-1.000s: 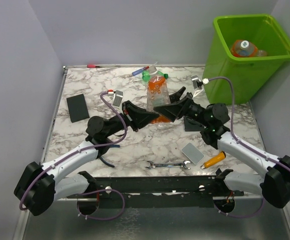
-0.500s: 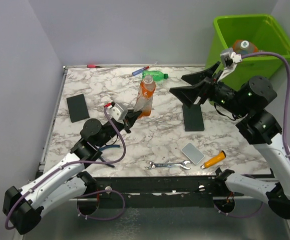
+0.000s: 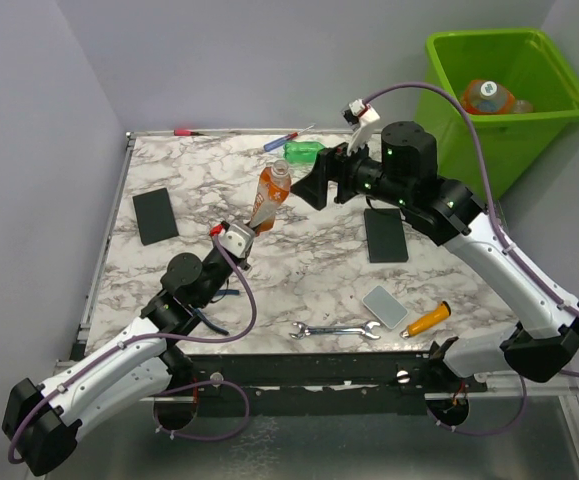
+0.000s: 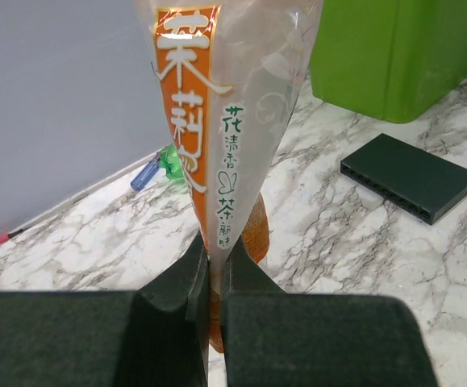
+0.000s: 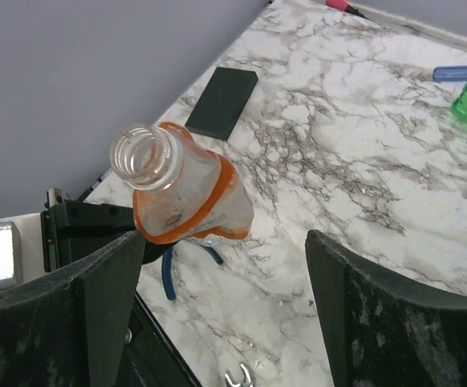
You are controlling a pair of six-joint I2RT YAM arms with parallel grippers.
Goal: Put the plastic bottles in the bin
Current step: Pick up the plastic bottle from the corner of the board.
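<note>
My left gripper (image 3: pixel 252 232) is shut on the flattened bottom end of an orange-labelled plastic bottle (image 3: pixel 270 195), holding it upright and tilted above the marble table; its neck has no cap (image 5: pixel 143 151). In the left wrist view the bottle (image 4: pixel 217 121) rises from between the pinched fingers (image 4: pixel 168 290). My right gripper (image 3: pixel 305 186) is open just right of the bottle top, and the bottle (image 5: pixel 186 193) sits near its left finger (image 5: pixel 108 278), untouched. A green bottle (image 3: pixel 304 150) lies at the table's back. The lime-green bin (image 3: pixel 499 130) stands at the back right with an orange bottle (image 3: pixel 487 97) inside.
Two black slabs (image 3: pixel 155 216) (image 3: pixel 385 235), a grey slab (image 3: pixel 384 306), a wrench (image 3: pixel 335 329) and an orange-handled screwdriver (image 3: pixel 427 319) lie on the table. Blue-handled pliers (image 5: pixel 168 274) lie under the left arm. A blue screwdriver (image 3: pixel 280 141) and a red-handled tool (image 3: pixel 187 132) lie along the back edge.
The left arm drew back to the left with the bottle. The right gripper swung up towards the bin, then came back left beside the bottle top, its fingers a little narrower.
</note>
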